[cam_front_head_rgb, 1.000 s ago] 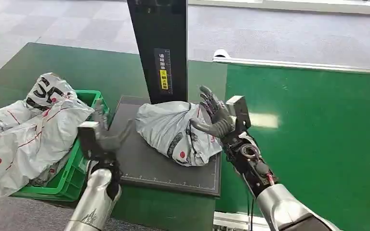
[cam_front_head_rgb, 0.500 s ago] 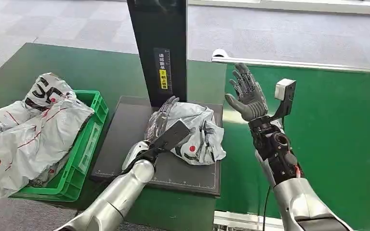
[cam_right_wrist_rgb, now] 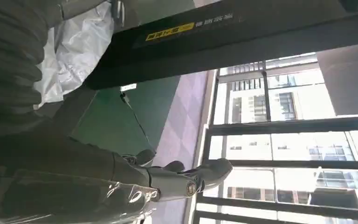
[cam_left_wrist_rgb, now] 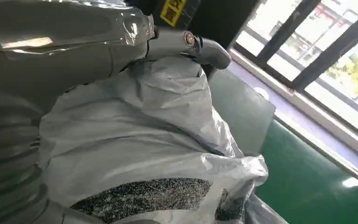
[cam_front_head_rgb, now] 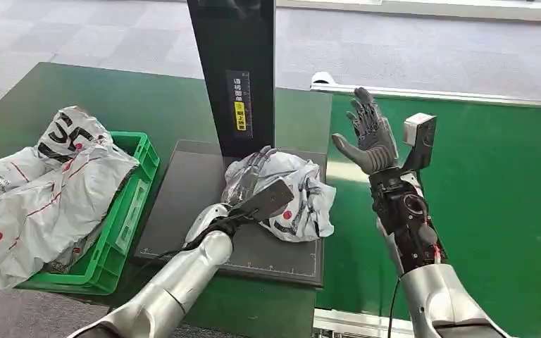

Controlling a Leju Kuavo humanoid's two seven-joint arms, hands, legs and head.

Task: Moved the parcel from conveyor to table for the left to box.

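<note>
The grey plastic parcel (cam_front_head_rgb: 292,201) lies crumpled on the black platform (cam_front_head_rgb: 183,211) in front of the black column (cam_front_head_rgb: 232,70). My left hand (cam_front_head_rgb: 252,174) reaches in from its left side and presses against it, fingers laid over the top. In the left wrist view the parcel (cam_left_wrist_rgb: 135,140) presses into the palm, with a finger (cam_left_wrist_rgb: 200,46) stretched over its upper edge. My right hand (cam_front_head_rgb: 368,134) is raised above the edge of the green conveyor (cam_front_head_rgb: 479,183), open, fingers spread, clear of the parcel. In the right wrist view its fingers (cam_right_wrist_rgb: 186,179) stand against the windows.
A green crate (cam_front_head_rgb: 132,204) at the left holds several grey parcels (cam_front_head_rgb: 49,190), piled above its rim. The black column stands just behind the platform. A silver rail (cam_front_head_rgb: 437,94) bounds the conveyor's far side. Dark green table surface surrounds the platform.
My right hand rose up and to the right. My left arm swung from beside the crate onto the parcel, which is now more crumpled and slightly further right.
</note>
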